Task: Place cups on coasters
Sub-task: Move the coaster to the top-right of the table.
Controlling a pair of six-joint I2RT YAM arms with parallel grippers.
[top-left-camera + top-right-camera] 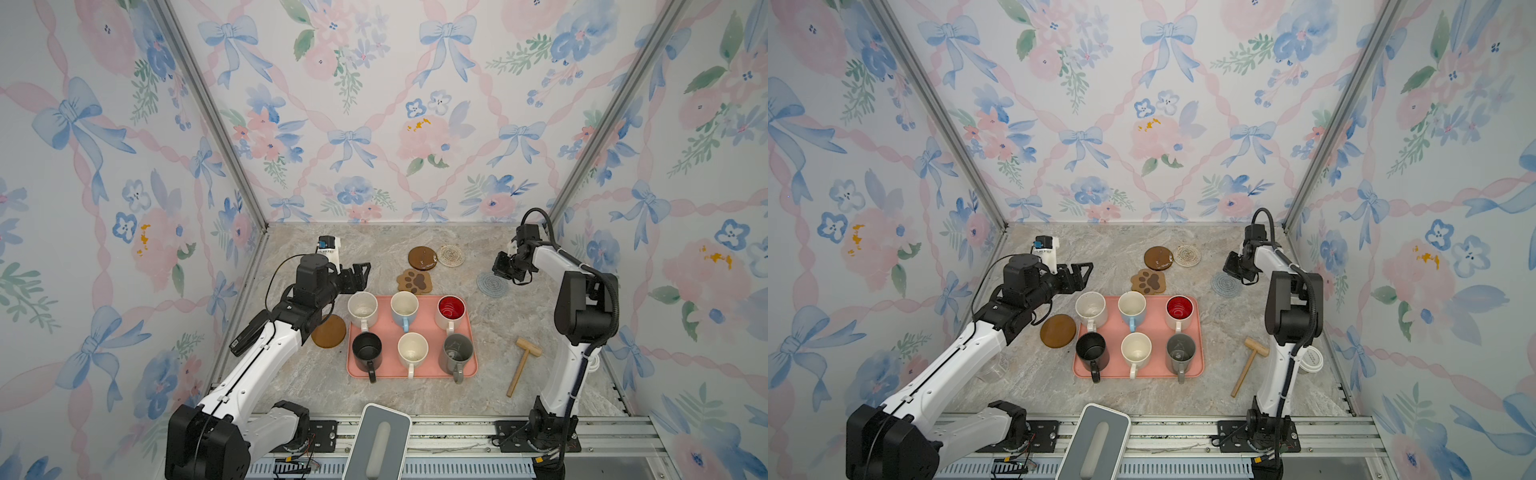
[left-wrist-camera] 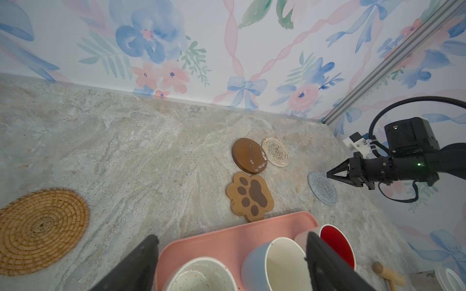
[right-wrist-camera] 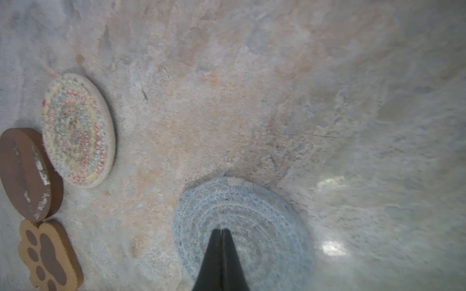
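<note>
- Six cups stand upright, mouths up, in 2 rows of 3 on the pink tray, mid-desk toward the front edge. Every handle points at the front edge.
- Back row, L to R: cream cup, light-blue cup, red-inside cup.
- Front row: black cup, 2nd cream cup, grey cup.
- No cup is on a coaster yet; the coasters lie flat on the desk.
- Brown round coaster sits edge to edge w/ the cream woven coaster, behind the tray toward the back edge.
- Paw coaster lies against the tray's back rim, toe pads on its left-edge side.
- Light-blue woven coaster lies off the tray's back-right corner.
- 2nd brown round coaster is just beside the tray's left rim, partly under the left arm.
- Left fingers are spread wide, holding nothing, above the desk just behind-left of the cream cup. In the left wrist view the cream and light-blue cups show btw them.
- Right fingers are pressed together, nothing pinched, tips over the light-blue woven coaster. Touching or just above: can't tell.
- Only the left wrist view shows the tan rattan coaster, well apart from the rest.
- A top view shows a white round container behind the right arm.
- Wooden mallet lies btw the tray & right edge, head toward the back edge.
</note>
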